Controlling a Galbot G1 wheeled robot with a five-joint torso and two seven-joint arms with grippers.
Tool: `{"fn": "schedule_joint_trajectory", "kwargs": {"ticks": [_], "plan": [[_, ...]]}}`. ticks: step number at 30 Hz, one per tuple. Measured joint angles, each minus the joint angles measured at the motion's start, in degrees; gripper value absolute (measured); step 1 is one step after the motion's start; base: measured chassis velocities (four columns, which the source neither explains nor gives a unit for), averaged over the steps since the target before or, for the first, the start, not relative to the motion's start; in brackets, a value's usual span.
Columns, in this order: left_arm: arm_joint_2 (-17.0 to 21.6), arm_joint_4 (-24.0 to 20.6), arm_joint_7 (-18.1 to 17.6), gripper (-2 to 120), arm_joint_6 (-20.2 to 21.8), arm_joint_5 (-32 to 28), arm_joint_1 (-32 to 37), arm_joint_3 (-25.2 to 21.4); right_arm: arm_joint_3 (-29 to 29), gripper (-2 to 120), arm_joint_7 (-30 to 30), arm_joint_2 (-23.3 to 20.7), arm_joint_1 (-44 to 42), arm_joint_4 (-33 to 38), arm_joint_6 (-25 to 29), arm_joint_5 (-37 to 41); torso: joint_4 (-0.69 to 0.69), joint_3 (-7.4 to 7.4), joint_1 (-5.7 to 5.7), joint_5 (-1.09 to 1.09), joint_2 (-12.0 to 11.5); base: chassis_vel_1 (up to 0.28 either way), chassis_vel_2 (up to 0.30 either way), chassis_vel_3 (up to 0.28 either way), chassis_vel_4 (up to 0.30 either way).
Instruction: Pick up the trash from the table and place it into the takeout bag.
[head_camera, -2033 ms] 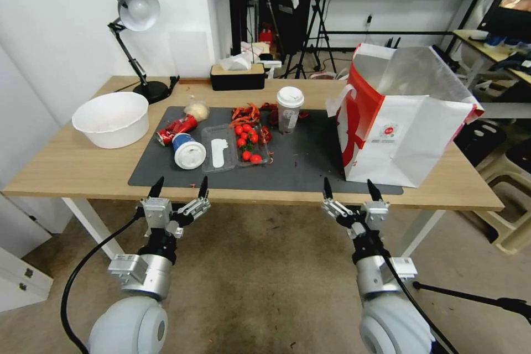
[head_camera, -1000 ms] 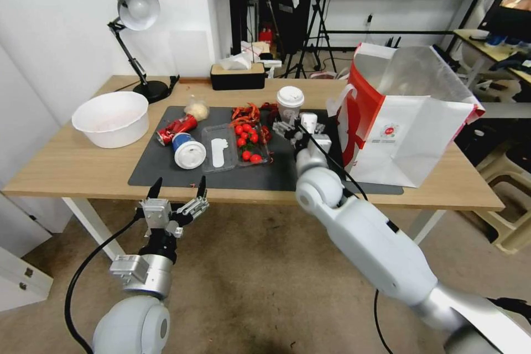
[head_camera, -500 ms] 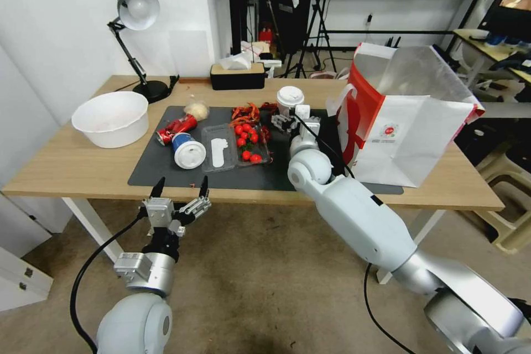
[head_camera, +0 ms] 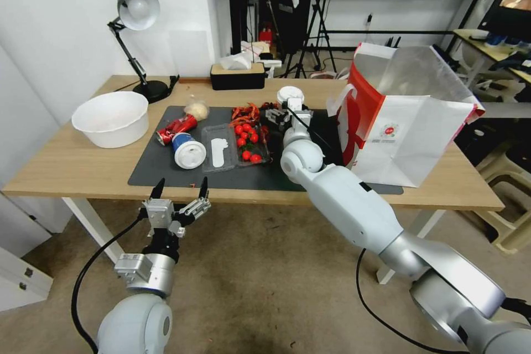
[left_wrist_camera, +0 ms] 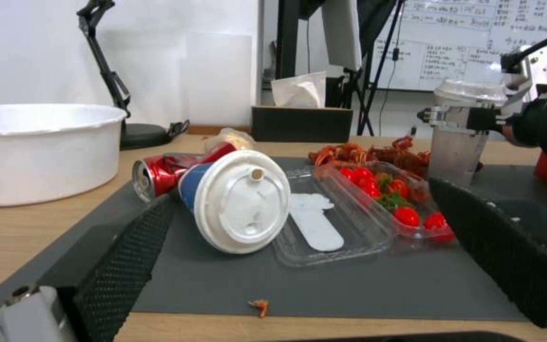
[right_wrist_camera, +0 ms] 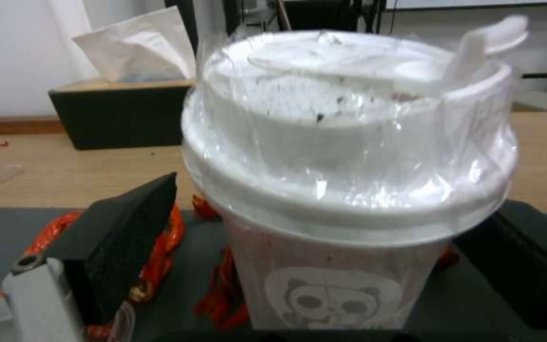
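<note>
Rectangular light-wood table (head_camera: 72, 168) on white legs. Directly on it: large dark-grey mat (head_camera: 221, 174), big white deep bowl (head_camera: 110, 119), black desk lamp (head_camera: 135, 50), black tissue box (head_camera: 238, 76), white-and-red takeout bag (head_camera: 406, 116).

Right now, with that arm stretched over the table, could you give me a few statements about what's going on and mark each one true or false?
1. The right claw has its fingers either side of the white-lidded paper coffee cup. True.
2. The blue white-lidded cup stands upright on the mat. False: it lies on its side.
3. The left claw hangs open in front of the table's near edge, holding nothing. True.
4. The crushed red soda can is already inside the takeout bag. False: it lies on the dark-grey mat next to the blue cup.
5. The cherry tomatoes sit in the large white bowl. False: they are in the clear plastic tray.
</note>
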Motion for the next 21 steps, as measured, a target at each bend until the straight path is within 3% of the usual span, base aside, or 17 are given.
{"fn": "schedule_joint_trajectory", "kwargs": {"ticks": [3,7,15,21], "plan": [[0.0,0.0,0.0,100,-0.1,0.0,0.1,0.0,-0.1,91,0.1,0.0,0.0,-0.3,-0.6,-0.1,0.0,0.0,0.0,0.0,0.0,0.0,0.0,0.0,0.0],[0.0,0.2,0.0,100,-0.3,0.1,0.1,0.1,-0.1,71,0.1,-0.5,-0.4,-0.2,-1.0,-0.3,-0.01,0.0,0.0,0.01,0.0,0.0,0.0,0.0,0.0],[-0.2,0.4,0.0,100,-0.5,0.4,0.1,0.4,0.3,45,0.0,-1.4,-1.2,0.8,-0.7,-0.4,0.0,0.0,0.0,0.01,0.0,0.0,0.0,0.0,0.0],[-0.3,0.8,0.1,100,-0.7,0.7,-0.1,0.4,0.6,32,-0.4,-1.9,-1.4,2.2,0.2,-0.1,-0.01,0.0,0.0,0.01,0.0,0.0,0.0,0.0,0.0]]}}
